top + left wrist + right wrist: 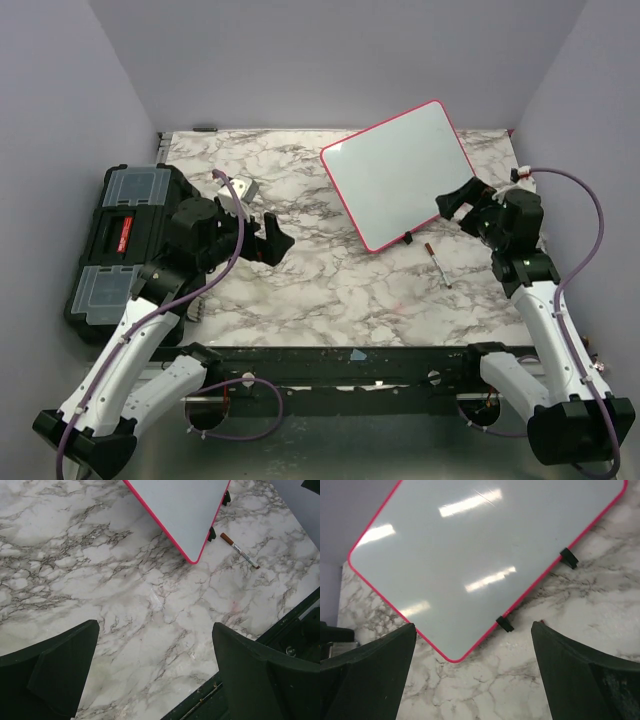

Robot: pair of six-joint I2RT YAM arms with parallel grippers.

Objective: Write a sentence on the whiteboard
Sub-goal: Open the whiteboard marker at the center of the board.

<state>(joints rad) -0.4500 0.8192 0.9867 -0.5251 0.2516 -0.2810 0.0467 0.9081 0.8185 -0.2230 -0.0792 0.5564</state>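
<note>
The whiteboard (pixel 400 170) is lying on the marble tabletop (pixel 320 290) toward the far right, turned at an angle so that one rounded corner is pointing at the near edge. Its glossy face is showing only light reflections, with no writing that I can make out. The left claw (pixel 262 232) is hovering over the bare middle of the tabletop with its fingers spread wide and nothing between them. The right claw (pixel 462 205) is hanging just beside the board's near right edge, likewise gaping fully and gripping nothing. A slim marker (pixel 438 267) is lying on the tabletop just off the board's near edge, apart from both claws (the black toolbox (pixel 125 240) at the left is playing no part here). Judging by looks, the board is stiff, thin and light with a slick surface, so it is likely going to skate across the marble under pen pressure unless something is pinning it. The pink-red rim, or the edge by the two small black clips (pixel 504 624), is looking like the sounder place to press or hold. The marker is looking light, round and apt to roll, so pinching it across the barrel near its middle, leaving the tip end free, is looking wisest.
</note>
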